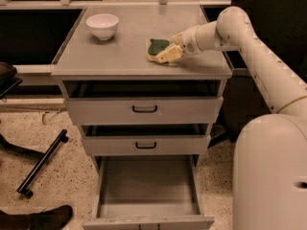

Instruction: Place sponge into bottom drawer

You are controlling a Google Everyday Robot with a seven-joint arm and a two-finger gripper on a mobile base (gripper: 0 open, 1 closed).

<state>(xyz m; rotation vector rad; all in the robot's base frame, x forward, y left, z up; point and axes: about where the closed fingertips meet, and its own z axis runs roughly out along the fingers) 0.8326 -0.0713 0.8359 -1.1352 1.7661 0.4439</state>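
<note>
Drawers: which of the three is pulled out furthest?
The bottom drawer: its grey tray interior shows, while the top drawer and middle drawer are only slightly open. The gripper is up top at the sponge.

Smooth white arm [268, 66]; cream gripper [164, 55] over cabinet top [120, 51].

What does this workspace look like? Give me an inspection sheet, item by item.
Surface: grey cabinet top, flat, holding two things.
Job's things: sponge on the top, right of centre; bottom drawer pulled open.
Clutter: white bowl at the top's back left.
Gripper: gripper at the sponge's front edge, reaching in from the right.
Cables: nothing seen.
Surroundings: two upper drawers with black handles; black bar and a shoe on speckled floor.
</note>
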